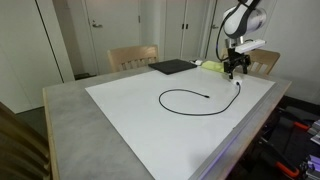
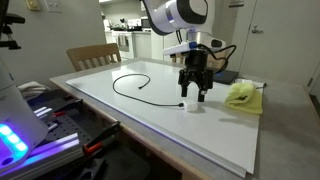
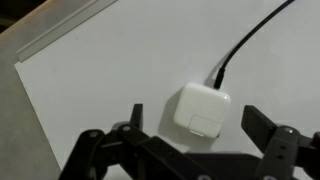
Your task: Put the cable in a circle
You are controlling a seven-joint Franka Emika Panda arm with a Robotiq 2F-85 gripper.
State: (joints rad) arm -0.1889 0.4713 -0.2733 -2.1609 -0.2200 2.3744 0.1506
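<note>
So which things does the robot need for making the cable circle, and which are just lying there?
For the job:
- the cable
- the white plug block on its end
- the gripper, open above that block

Just lying about:
- the black pad
- the yellow cloth
- the chair behind the table

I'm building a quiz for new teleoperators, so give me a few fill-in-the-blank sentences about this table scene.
1. The gripper hovers with its fingers ___, holding nothing.
2. One end of the cable plugs into a small ___ charger block lying right under the gripper.
3. The flat pad at the far edge of the sheet is ___ in colour.

Missing words: open; white; black
</note>
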